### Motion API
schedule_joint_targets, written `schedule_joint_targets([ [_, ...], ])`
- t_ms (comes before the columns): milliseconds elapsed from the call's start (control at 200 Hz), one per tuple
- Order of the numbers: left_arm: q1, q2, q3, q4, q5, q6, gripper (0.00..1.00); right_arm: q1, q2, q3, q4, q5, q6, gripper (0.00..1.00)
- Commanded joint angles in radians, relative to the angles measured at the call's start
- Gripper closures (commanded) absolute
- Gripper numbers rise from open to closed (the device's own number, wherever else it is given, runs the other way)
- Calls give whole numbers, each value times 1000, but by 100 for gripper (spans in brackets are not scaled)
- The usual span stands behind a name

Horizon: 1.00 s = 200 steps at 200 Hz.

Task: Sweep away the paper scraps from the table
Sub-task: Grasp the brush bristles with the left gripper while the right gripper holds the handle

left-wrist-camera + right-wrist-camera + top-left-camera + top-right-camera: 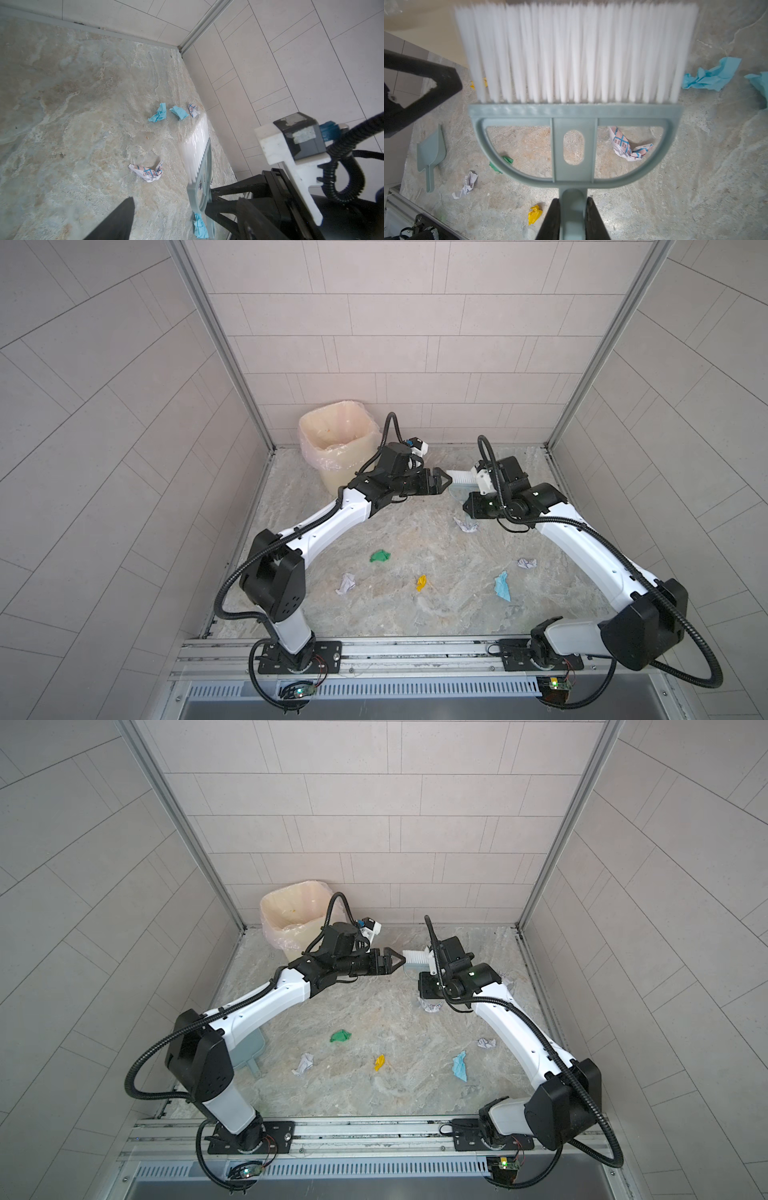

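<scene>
Operator: Brush [574,112], who has it?
Observer: It sits in the right end effector [572,209], clenched on the pale blue handle. The white bristles point toward the left end effector [446,482].
Operator: And that one?
Observer: Released, jaws spread, nothing between them, tips just beside the bristle ends near the back of the tabletop [415,539].
Operator: Where are the paper scraps [380,556]?
Observer: Scattered on the tabletop: green, yellow, light blue and white wads mid-surface in both top views, two more blue ones near the right wall in the left wrist view. The dustpan [249,1052] lies under the left arm; the lined bin [328,423] stands in the back left corner
</scene>
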Motion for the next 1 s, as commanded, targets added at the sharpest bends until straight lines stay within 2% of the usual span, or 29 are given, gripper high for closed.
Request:
schedule_joint_targets([
  [0, -5, 29, -3, 59, 25, -45, 24, 26, 12, 36, 9, -3, -19, 100],
  [130, -10, 49, 6, 59, 16, -53, 38, 48, 23, 59, 8, -2, -31, 100],
  [405, -17, 79, 40, 51, 9, -67, 54, 73, 43, 85, -19, 5, -79, 100],
  [475, -21, 84, 43, 53, 9, -74, 62, 76, 45, 87, -19, 8, -84, 100],
  [601, -22, 85, 29, 78, 5, -112, 88, 78, 45, 91, -23, 22, -89, 100],
  [676, -23, 80, 12, 97, -3, -130, 100, 78, 41, 93, -25, 34, -91, 100],
  [726, -21, 72, -5, 115, -12, -146, 100, 76, 39, 96, -25, 40, -92, 100],
  [791, -14, 57, -32, 147, -21, -170, 100, 71, 30, 101, -31, 60, -79, 88],
  [846, -3, 40, -61, 181, -32, -192, 100, 57, 14, 92, -15, 46, -78, 71],
  [906, 13, 12, -102, 235, -50, -224, 100, 24, -15, 64, 26, 0, -55, 58],
  [996, 42, -36, -163, 334, -76, -282, 100, -47, -69, -7, 129, -127, 2, 42],
])
